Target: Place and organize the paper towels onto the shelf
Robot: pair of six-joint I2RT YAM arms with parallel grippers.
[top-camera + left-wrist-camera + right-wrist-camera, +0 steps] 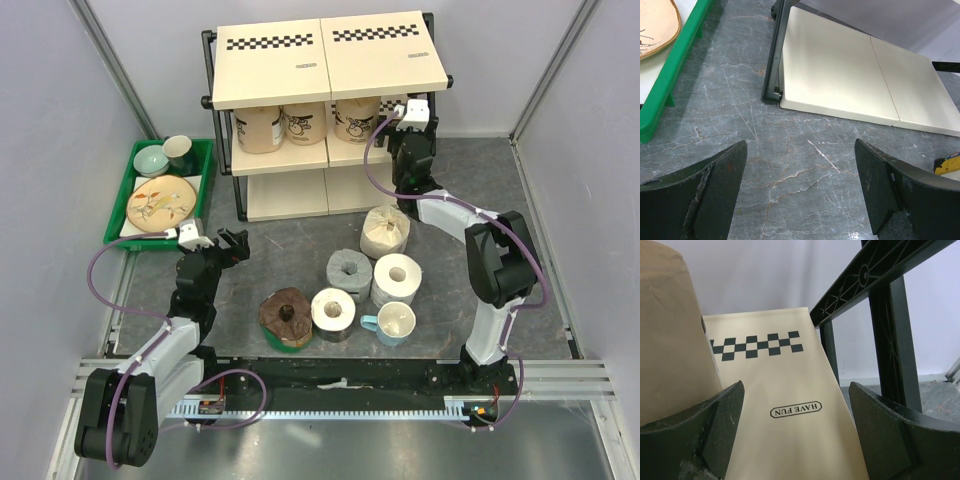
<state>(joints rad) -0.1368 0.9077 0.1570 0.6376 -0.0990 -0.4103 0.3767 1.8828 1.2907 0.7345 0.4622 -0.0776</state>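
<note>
The right gripper (796, 405) stands open and empty over the middle board of the shelf (790, 370), at the worktop's far edge. A tan roll (670, 340) sits just beside its left finger, packed leftward, I judge, to leave room. The left gripper (801, 165), also spread and empty, hovers near the left edge. Five loose paper towels (349, 268) wait mid-worktop beside a mug (393, 322). The top board hides the shelved rolls' tops, and I cannot tell whether finger and roll touch.

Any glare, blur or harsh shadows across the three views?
Top external: even light, sharp, only soft shadow beneath the shelf top. Left wrist: near fingers slightly soft, tiny glint on the table. Right wrist: no glare, roll close and textureless, shelf print crisp.
</note>
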